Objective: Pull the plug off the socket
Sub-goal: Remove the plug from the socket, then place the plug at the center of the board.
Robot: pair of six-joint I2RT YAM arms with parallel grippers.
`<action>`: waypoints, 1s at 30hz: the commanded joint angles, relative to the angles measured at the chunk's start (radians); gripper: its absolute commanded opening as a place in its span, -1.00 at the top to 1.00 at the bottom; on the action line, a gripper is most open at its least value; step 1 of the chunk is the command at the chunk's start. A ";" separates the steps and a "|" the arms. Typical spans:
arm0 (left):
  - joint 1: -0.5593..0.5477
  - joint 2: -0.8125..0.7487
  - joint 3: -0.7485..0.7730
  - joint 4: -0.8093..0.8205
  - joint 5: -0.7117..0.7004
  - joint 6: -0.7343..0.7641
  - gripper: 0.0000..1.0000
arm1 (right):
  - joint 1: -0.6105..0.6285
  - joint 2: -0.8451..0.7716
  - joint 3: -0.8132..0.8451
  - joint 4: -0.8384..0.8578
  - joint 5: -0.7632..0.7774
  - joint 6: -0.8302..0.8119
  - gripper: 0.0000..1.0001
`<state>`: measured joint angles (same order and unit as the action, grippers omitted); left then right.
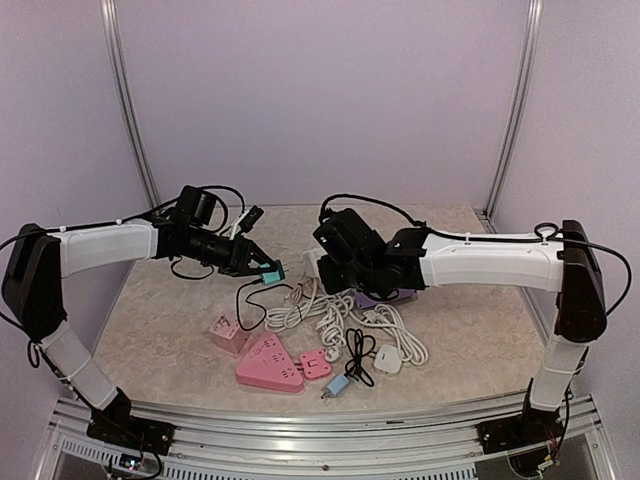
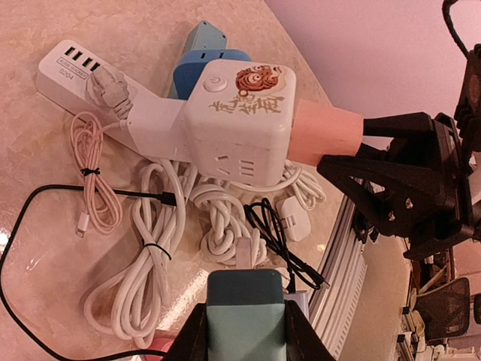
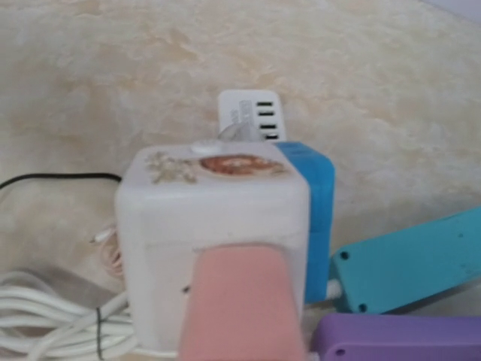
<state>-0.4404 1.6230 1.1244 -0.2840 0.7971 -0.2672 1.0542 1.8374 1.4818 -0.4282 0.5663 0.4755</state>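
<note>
Beige marble-patterned bench [image 1: 150, 330] under plain lilac walls carries a heap of power strips and cords. The left jaws are closed almost fully on the small teal rectangular plug [image 2: 244, 312] and hold it in the air, left of the heap. The right jaws grip the white cube socket with a cartoon sticker [image 2: 240, 113]: both black fingers hold the pink part that sticks out of its side. The plug is apart from the cube, with open space between them, so I judge that the pulling itself is done and only the putting down is left.

Several things could go wrong from here. A thin black cable [image 2: 113, 192] seems to run from the plug and passes across the coiled white cords [image 2: 150, 248]. If the left arm carries the plug further away, this cable may become tight and drag the cords, or pull the plug crooked in the jaws. The cube has its own thick white cord, which goes into the same heap, so lifting it may disturb the blue adapter [image 3: 312, 195] just behind it. If the cube is released from height, it could roll onto the pink triangular power strip [image 1: 268, 362] or the small things near the bench edge
</note>
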 commanded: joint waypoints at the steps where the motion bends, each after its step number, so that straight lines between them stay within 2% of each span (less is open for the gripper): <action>1: -0.006 -0.029 0.005 0.016 0.038 0.032 1.00 | -0.028 -0.093 -0.072 0.149 -0.108 0.007 1.00; 8: 0.003 -0.022 0.006 -0.004 -0.018 0.027 1.00 | -0.039 -0.135 -0.112 0.192 -0.122 0.019 1.00; 14: 0.085 0.027 -0.002 -0.020 -0.084 -0.012 1.00 | -0.041 -0.226 -0.178 0.291 -0.132 0.015 1.00; 20: 0.124 0.109 0.040 -0.104 -0.160 0.020 1.00 | -0.042 -0.315 -0.234 0.324 -0.071 -0.004 1.00; 30: 0.145 0.230 0.082 -0.155 -0.162 0.034 0.97 | -0.043 -0.379 -0.284 0.340 -0.025 -0.019 1.00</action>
<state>-0.3023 1.8172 1.1717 -0.4038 0.6411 -0.2558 1.0180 1.5043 1.2209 -0.1719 0.5083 0.4648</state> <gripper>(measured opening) 0.276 0.289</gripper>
